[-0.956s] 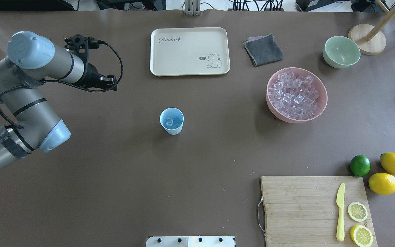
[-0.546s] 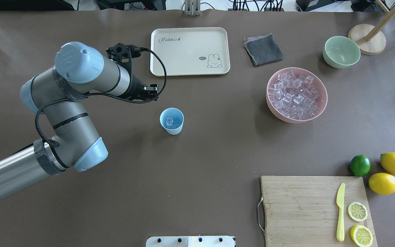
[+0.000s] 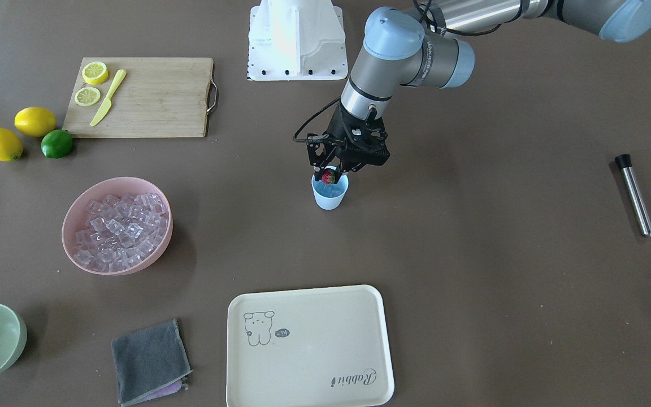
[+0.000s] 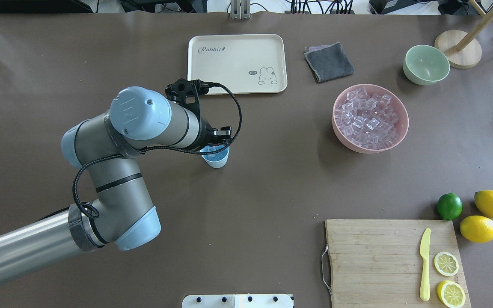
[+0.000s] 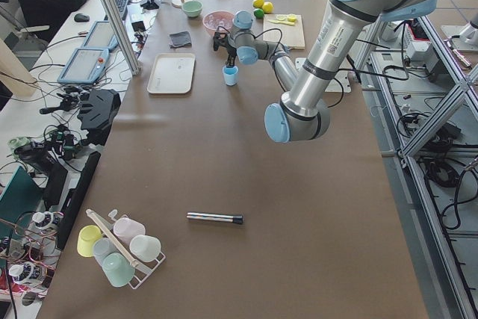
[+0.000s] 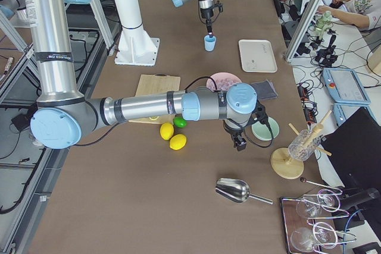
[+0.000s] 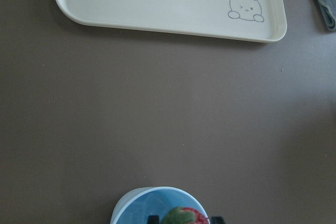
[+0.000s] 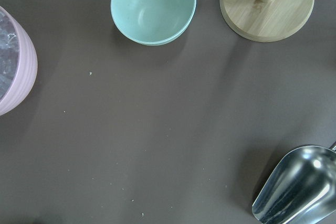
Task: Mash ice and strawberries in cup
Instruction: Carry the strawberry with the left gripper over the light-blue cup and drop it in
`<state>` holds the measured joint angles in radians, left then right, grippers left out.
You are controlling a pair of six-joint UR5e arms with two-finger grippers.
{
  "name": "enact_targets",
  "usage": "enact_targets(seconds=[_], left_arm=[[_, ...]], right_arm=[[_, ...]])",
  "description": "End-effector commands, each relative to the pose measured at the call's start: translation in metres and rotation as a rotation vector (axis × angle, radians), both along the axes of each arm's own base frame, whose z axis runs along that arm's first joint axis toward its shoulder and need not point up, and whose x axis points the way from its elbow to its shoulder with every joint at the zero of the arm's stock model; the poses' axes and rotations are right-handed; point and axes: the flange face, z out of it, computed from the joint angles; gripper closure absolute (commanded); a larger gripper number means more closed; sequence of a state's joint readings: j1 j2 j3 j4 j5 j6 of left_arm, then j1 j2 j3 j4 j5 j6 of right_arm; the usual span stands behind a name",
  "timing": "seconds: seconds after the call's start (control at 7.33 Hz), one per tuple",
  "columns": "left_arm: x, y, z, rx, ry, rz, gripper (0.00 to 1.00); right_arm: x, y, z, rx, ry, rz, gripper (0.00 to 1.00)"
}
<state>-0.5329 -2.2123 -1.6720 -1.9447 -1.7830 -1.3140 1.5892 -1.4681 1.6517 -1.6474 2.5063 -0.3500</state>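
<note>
Front-facing view: the left arm (image 3: 410, 56), brushed metal with pale blue plastic caps, reaches down over the matte brown table (image 3: 472, 271). The left gripper (image 3: 330, 173) has its black fingers drawn narrow around a tiny red strawberry (image 3: 328, 178) with a green top. It holds the fruit right at the mouth of the cup (image 3: 330, 198), a smooth, light-blue, tapered tumbler standing upright mid-table. The inside of the cup is light blue, with an ice cube in it. Glassy clear ice cubes (image 3: 117, 229) are heaped in a round pink bowl (image 3: 71, 217), well apart from the cup. A slim steel rod (image 3: 634, 198) with a black cap lies far off on the other side.

Overhead view: the wrist covers most of the cup, so only part of its rim and wall show. A cream tray (image 4: 237, 64) with rounded corners and a rabbit drawing lies beyond it.

Left side view: the gripper points down at a slant over the cup, which stands near the tray.

Right side view: the right gripper (image 6: 240, 143) hangs near a pale green bowl (image 6: 268, 127). I cannot tell how its fingers stand.

Left wrist view: the cup's round rim sits at the bottom edge, with the dimpled strawberry between two dark tips.

Right wrist view: it shows the smooth green bowl, a round wooden base (image 8: 266, 3), a shiny steel scoop (image 8: 296, 187) and the pink bowl's ribbed wall.
</note>
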Motion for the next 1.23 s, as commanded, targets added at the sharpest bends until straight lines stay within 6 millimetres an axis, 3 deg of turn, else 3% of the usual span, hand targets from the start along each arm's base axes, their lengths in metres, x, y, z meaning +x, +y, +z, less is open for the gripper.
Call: enact_targets(seconds=[0.0, 0.27, 0.41, 0.55, 0.68, 0.82, 0.96, 1.09], left_arm=[[0.003, 0.009, 0.002, 0.007, -0.004, -0.003, 0.75], [0.004, 0.008, 0.004, 0.013, -0.012, 0.0, 0.58], [0.002, 0.006, 0.009, 0.01, -0.018, -0.003, 0.3], [0.0, 0.003, 0.008, 0.008, -0.017, -0.005, 0.14], [-0.004, 0.0, 0.005, 0.01, -0.011, -0.01, 0.03], [-0.016, -0.012, 0.008, 0.007, -0.018, -0.034, 0.03], [-0.053, -0.031, 0.033, 0.0, -0.077, -0.035, 0.03], [-0.111, -0.044, 0.089, -0.012, -0.136, 0.012, 0.03]], right_arm=[[0.0, 0.003, 0.003, -0.001, -0.002, -0.003, 0.02], [0.0, 0.007, 0.007, -0.007, 0.0, -0.004, 0.02], [0.0, 0.007, 0.009, -0.01, 0.0, -0.004, 0.02], [0.0, 0.007, 0.008, -0.009, -0.002, -0.004, 0.02], [0.0, 0.007, 0.008, -0.009, -0.002, -0.004, 0.02], [0.0, 0.008, 0.007, -0.008, -0.003, -0.003, 0.02], [0.0, 0.008, -0.001, 0.002, 0.001, 0.002, 0.02], [0.0, 0.01, 0.002, -0.001, -0.002, 0.0, 0.02]])
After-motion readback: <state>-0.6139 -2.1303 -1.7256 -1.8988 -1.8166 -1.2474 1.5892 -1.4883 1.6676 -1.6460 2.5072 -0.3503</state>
